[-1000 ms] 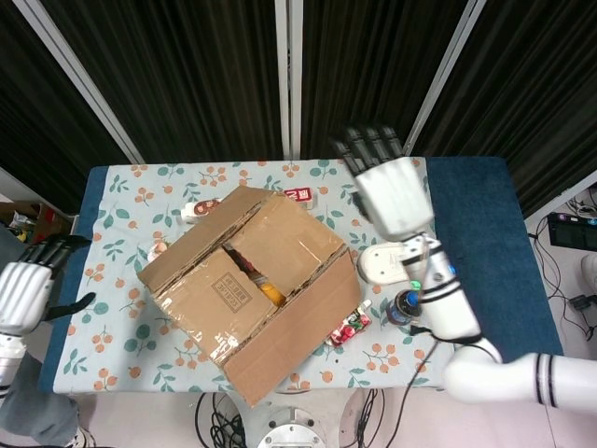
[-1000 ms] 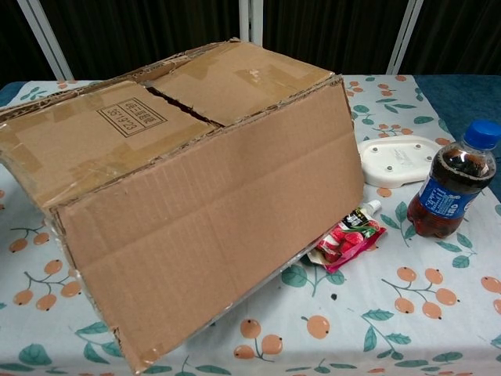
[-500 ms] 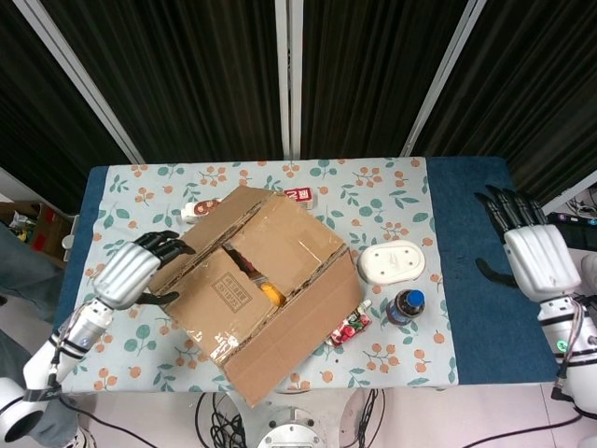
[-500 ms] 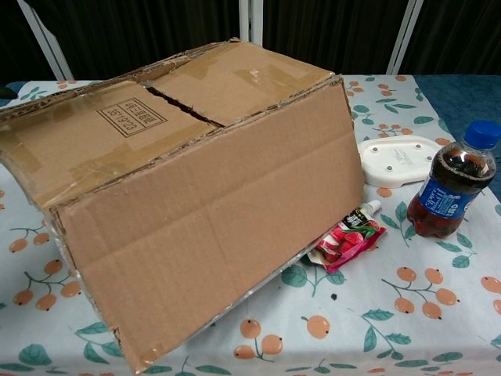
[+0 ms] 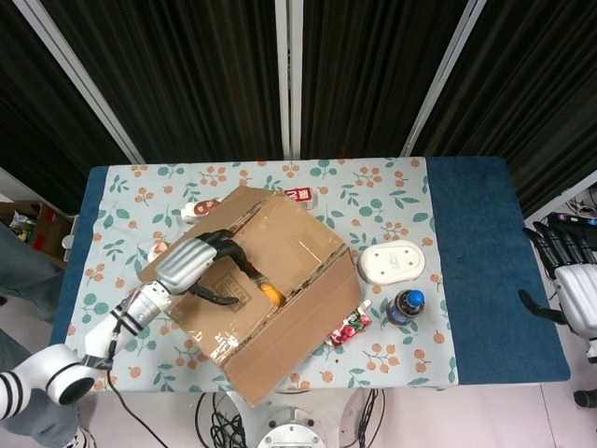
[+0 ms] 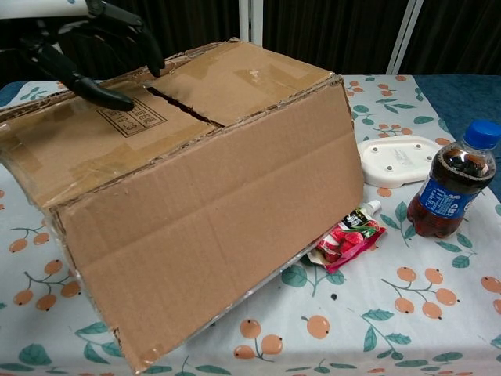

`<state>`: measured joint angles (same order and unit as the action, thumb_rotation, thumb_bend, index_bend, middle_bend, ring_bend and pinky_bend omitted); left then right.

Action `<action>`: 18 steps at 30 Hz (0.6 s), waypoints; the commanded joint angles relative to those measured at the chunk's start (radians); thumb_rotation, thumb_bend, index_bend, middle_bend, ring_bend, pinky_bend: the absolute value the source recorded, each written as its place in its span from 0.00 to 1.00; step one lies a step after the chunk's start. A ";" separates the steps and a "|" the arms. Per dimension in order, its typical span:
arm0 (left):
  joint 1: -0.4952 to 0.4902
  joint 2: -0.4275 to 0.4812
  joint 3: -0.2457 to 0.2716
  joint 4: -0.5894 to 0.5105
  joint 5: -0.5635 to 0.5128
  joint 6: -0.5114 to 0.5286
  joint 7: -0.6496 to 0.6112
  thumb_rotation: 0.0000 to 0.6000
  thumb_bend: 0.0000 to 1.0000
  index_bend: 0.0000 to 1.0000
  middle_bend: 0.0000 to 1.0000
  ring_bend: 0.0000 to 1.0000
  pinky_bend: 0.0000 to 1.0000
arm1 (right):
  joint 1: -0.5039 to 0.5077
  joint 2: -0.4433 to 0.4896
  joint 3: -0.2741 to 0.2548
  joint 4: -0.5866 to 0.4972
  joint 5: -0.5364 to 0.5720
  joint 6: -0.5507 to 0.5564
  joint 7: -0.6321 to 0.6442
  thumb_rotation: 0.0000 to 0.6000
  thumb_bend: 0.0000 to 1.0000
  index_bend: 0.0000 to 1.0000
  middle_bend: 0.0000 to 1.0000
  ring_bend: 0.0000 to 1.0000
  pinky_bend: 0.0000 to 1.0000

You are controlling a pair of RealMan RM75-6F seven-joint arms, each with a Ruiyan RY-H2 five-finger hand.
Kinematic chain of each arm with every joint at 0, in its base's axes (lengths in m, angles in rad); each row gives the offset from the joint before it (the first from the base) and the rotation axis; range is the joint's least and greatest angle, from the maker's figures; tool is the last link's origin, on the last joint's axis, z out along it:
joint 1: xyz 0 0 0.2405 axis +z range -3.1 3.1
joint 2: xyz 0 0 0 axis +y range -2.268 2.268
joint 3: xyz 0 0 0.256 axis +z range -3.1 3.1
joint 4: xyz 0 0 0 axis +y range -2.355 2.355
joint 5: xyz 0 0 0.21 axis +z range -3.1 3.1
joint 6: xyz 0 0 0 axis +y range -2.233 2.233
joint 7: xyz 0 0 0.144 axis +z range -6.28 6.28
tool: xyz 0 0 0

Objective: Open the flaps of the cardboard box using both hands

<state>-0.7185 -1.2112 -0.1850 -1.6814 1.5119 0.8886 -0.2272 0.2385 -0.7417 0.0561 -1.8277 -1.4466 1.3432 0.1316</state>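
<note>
Left hand (image 5: 193, 264): in the left-centre of the head view, over the near top flaps of the box, fingers curled and spread with nothing in them. In the chest view it shows at the upper left (image 6: 86, 47), dark fingertips at the slit between the flaps and the thumb down on the printed flap.
Box (image 5: 270, 299): a cardboard box in the middle of the table, turned at an angle to the table edges. Its two inner top flaps lie nearly flat with a narrow gap between them; one long outer flap hangs open down the near side. Something orange shows through the gap.
Table (image 5: 121, 201): covered with a pale cloth printed with fruit and leaves; a blue strip runs along its right side.
Red pouch (image 6: 348, 235): lies partly under the box's lower right corner.
White dish (image 5: 392, 262): right of the box, apart from it.
Cola bottle (image 6: 452, 182): upright, blue cap, just in front of the dish.
Right hand (image 5: 571, 271): at the far right edge of the head view, off the table, well away from the box, fingers apart and empty.
</note>
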 commanded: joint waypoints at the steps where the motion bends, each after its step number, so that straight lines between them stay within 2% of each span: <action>1: -0.048 -0.036 -0.011 0.024 -0.041 -0.058 0.022 0.52 0.00 0.33 0.29 0.11 0.24 | -0.007 -0.005 0.005 0.014 -0.001 0.006 0.016 1.00 0.23 0.00 0.00 0.00 0.00; 5: -0.092 -0.031 -0.004 0.024 -0.052 -0.122 0.035 0.43 0.00 0.33 0.29 0.10 0.23 | -0.017 -0.012 0.011 0.035 -0.005 0.019 0.039 1.00 0.22 0.00 0.00 0.00 0.00; 7: -0.106 -0.024 0.000 0.021 -0.057 -0.141 0.046 0.33 0.00 0.36 0.31 0.10 0.23 | -0.021 -0.016 0.015 0.045 -0.007 0.026 0.049 1.00 0.22 0.00 0.00 0.00 0.00; 11: -0.120 -0.011 0.009 0.012 -0.058 -0.147 0.081 0.23 0.00 0.41 0.35 0.10 0.22 | -0.028 -0.026 0.023 0.059 -0.016 0.043 0.067 1.00 0.20 0.00 0.00 0.00 0.00; 18: -0.113 0.015 0.042 -0.018 -0.045 -0.120 0.174 0.19 0.00 0.50 0.41 0.10 0.21 | -0.041 -0.051 0.035 0.087 -0.030 0.074 0.101 1.00 0.19 0.00 0.00 0.00 0.00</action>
<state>-0.8339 -1.2048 -0.1509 -1.6899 1.4681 0.7624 -0.0637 0.1995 -0.7910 0.0901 -1.7428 -1.4752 1.4158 0.2305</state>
